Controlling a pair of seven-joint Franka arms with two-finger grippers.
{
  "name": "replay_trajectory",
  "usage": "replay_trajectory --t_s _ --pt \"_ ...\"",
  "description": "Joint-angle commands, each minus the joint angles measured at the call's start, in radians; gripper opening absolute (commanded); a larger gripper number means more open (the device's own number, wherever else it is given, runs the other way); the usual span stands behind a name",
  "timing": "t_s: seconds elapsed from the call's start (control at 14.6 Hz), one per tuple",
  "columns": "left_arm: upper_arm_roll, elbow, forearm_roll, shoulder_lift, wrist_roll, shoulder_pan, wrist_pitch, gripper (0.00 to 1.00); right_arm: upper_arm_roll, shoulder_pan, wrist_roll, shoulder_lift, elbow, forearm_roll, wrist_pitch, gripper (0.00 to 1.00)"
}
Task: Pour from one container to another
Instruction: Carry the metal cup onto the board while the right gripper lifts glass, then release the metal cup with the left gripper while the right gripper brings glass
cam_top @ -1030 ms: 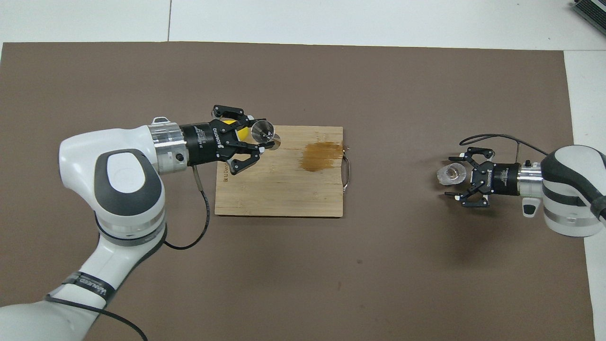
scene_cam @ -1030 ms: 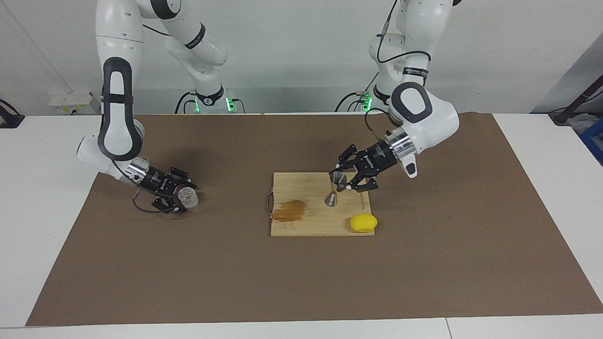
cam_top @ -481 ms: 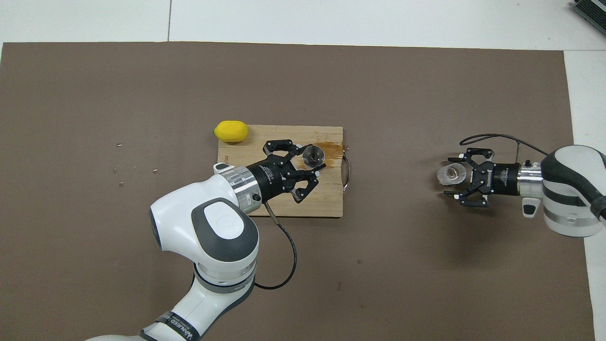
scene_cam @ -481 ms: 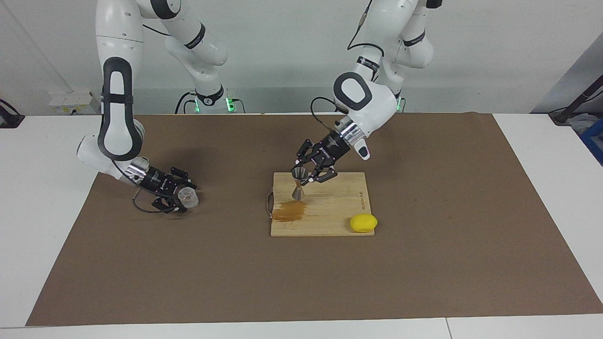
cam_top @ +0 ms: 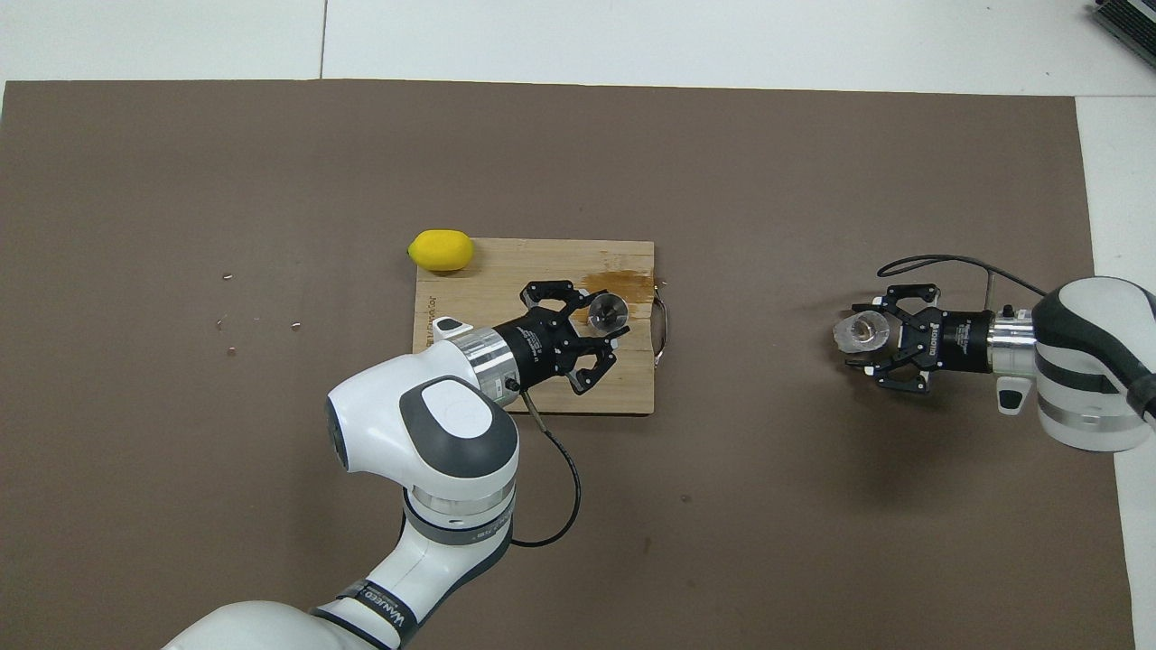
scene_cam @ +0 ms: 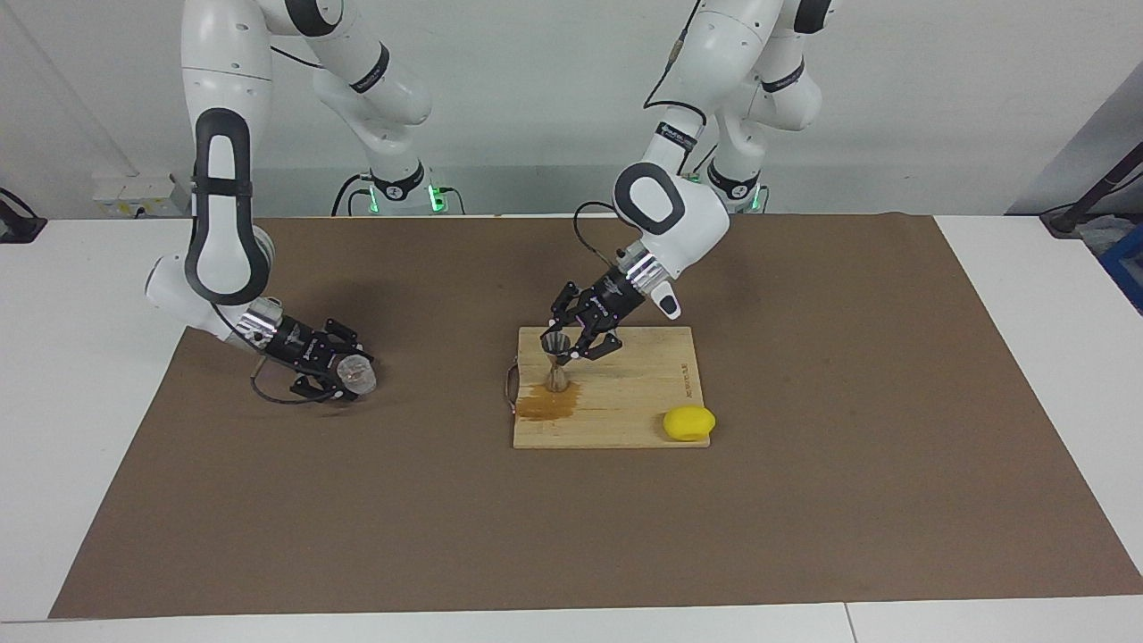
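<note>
One jigger (scene_cam: pixel 556 364), one tumbler (scene_cam: pixel 355 373), one lemon (scene_cam: pixel 688 422)

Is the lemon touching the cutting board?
Touching. In the facing view the lemon overlaps the cutting board's corner; the overhead view shows it partly over the edge, no gap.

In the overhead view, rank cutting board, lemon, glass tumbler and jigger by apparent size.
1. Cutting board, by far the largest.
2. Lemon.
3. Glass tumbler, a little smaller than the lemon.
4. Jigger, seen end-on; close to the tumbler, so that ranking is unsure.
</note>
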Motion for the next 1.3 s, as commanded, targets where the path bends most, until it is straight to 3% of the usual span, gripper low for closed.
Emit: replay_trajectory --t_s 0.0,0.27,0.34,0.41,0.48,0.69,0.89,0.96,1.1,1.24 --pt "0.016 0.023 -0.036 0.015 0.040 -0.024 0.017 0.00 0.002 -0.002 0.012 -0.022 -0.018 0.020 0.021 0.73" --pt "0.016 0.024 -0.034 0.018 0.046 -0.024 0.017 0.00 0.001 0.000 0.012 -0.022 -0.014 0.020 0.024 0.71" --pt "0.016 0.024 -0.034 0.018 0.048 -0.023 0.015 0.28 0.001 0.000 0.014 -0.022 -0.014 0.020 0.025 0.69" --pt "0.016 0.024 -0.033 0.018 0.052 -0.023 0.014 0.87 0.001 0.000 0.015 -0.022 -0.011 0.020 0.024 0.64" --pt "0.016 0.024 -0.027 0.018 0.057 -0.023 0.009 1.00 0.001 0.000 0.015 -0.022 -0.011 0.020 0.024 0.59" --pt "0.015 0.023 -0.024 0.003 0.069 -0.026 0.007 1.00 0.002 0.000 0.043 -0.027 -0.009 0.020 0.021 0.42" --pt "0.015 0.012 -0.025 -0.052 0.042 -0.037 0.012 1.00 0.002 0.017 0.116 -0.050 0.003 0.017 0.018 0.10" --pt "0.015 0.009 -0.024 -0.068 0.040 -0.032 0.001 1.00 0.001 0.036 0.139 -0.061 0.006 0.015 0.021 0.04" --pt "0.027 0.007 0.031 -0.085 0.040 -0.011 -0.078 1.00 -0.001 0.064 0.220 -0.079 0.029 -0.006 0.021 0.03" --pt "0.025 0.006 0.207 -0.093 0.040 0.061 -0.202 1.00 0.001 0.101 0.288 -0.096 0.060 -0.084 0.021 0.00"
